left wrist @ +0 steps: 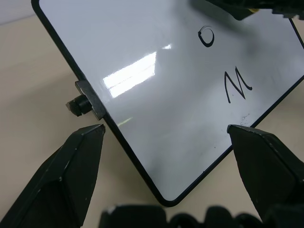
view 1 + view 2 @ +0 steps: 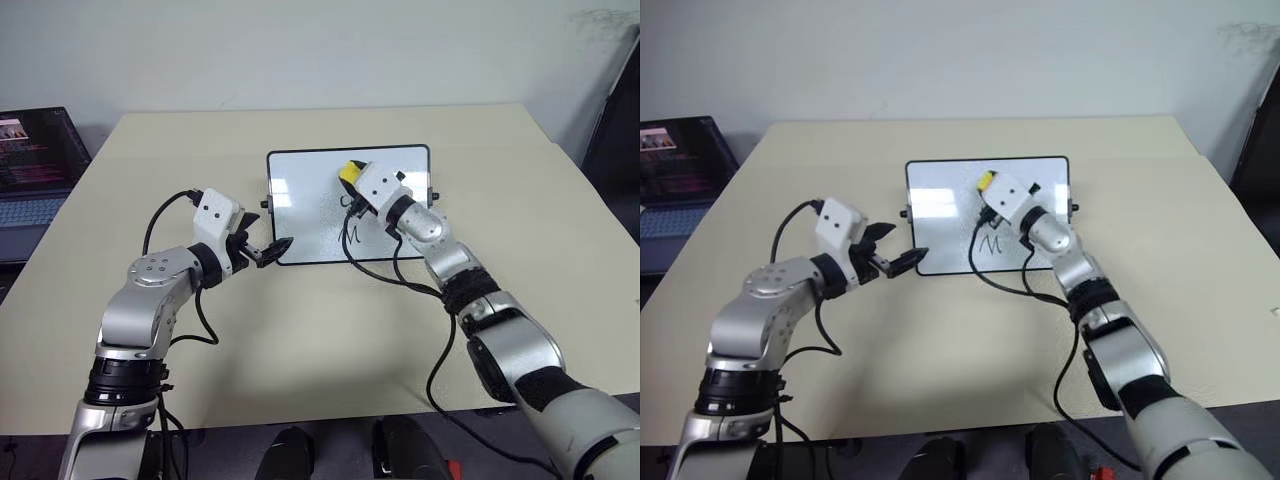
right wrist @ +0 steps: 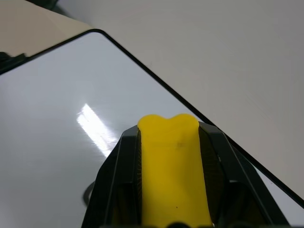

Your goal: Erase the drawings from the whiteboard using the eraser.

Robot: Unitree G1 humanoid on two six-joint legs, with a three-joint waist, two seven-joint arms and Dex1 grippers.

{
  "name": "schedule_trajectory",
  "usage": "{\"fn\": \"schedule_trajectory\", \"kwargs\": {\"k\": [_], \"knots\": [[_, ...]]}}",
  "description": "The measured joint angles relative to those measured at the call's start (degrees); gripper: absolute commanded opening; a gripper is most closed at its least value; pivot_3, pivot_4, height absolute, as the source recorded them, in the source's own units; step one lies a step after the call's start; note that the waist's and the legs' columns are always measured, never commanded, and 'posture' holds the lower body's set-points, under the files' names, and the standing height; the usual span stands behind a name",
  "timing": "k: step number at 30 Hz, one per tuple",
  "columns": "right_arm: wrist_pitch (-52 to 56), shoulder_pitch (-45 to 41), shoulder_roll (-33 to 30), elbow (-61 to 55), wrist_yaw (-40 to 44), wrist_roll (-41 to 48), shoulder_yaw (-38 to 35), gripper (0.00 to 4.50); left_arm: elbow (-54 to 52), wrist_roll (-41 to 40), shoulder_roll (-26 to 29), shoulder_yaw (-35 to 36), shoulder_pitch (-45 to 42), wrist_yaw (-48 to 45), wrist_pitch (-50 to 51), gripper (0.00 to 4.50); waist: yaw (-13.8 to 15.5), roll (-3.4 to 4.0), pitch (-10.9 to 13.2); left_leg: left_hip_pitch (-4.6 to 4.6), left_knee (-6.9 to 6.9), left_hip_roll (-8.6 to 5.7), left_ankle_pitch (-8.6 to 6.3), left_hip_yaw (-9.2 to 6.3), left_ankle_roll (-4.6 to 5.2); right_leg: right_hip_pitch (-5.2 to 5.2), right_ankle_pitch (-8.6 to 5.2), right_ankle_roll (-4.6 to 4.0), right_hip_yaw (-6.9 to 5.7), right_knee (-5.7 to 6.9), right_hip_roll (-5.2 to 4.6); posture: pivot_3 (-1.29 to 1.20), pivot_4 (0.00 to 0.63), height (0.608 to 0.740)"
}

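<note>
Whiteboard stood propped up mid-table; my right gripper pinched the yellow eraser over it, apparently above the drawings, while my left gripper gaped, empty, straddling its near corner.

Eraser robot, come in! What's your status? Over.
Right end effector shut on eraser, over whiteboard. Left end effector open at board's corner. "o" and "M" remain. Nothing blocking.

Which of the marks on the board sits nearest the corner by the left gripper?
The M-like zigzag: it lies closer to that rounded corner of the board than the small "o", which sits nearer the eraser.
</note>
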Motion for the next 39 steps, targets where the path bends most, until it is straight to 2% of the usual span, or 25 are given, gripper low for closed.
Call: {"fn": "schedule_trajectory", "kwargs": {"k": [4,9,17,23,31,39], "knots": [[-1.4,-1.5,1.3,6.7,-0.4,-0.3,0.2,1.26,0.0,0.0,0.5,0.0,0.0,-0.5,0.0,4.5,0.0,0.0,0.0,0.0,-0.01,0.0,-0.01,0.02,0.01,0.0,0.0,0.0,0.03,0.01,0.0,0.0,0.15,0.74],[-2.7,-1.5,2.8,8.7,1.7,-2.5,1.6,1.26,-0.1,0.0,0.5,0.0,0.1,-0.6,0.0,4.5,-0.2,0.0,0.0,0.14,0.01,0.01,-0.01,0.1,0.01,0.0,0.0,0.0,0.13,0.2,0.02,0.0,0.15,0.74],[-4.1,0.9,3.6,8.7,2.6,-5.7,4.9,1.26,-0.1,0.0,0.5,0.0,0.1,-0.7,-0.1,4.5,-0.3,0.0,0.0,0.29,0.22,0.05,0.01,0.13,0.02,0.15,0.02,-0.03,0.17,0.32,0.11,0.0,0.15,0.74],[-2.4,-0.2,3.2,9.0,0.0,-6.2,4.6,1.26,-0.1,0.1,0.5,0.0,0.1,-0.8,-0.2,4.5,-0.2,0.0,0.0,0.29,0.26,0.08,0.03,0.1,0.01,0.15,0.08,-0.12,0.15,0.36,0.19,0.0,0.15,0.74],[-0.3,-2.1,-0.4,8.8,-4.4,-6.2,2.5,1.26,-0.1,0.3,0.3,0.0,0.1,-0.7,-0.2,4.5,0.3,-0.03,0.0,0.28,0.28,0.07,0.05,0.07,0.01,0.18,0.1,-0.11,0.13,0.35,0.18,0.0,0.15,0.74],[-0.3,0.2,-0.2,6.8,-1.4,-6.3,2.8,1.25,-0.1,0.5,-0.1,0.0,0.1,-0.7,-0.3,4.5,0.0,-0.11,-0.1,0.31,0.27,0.08,0.05,0.1,0.01,0.19,0.1,-0.12,0.16,0.34,0.2,0.0,0.15,0.74]]}}
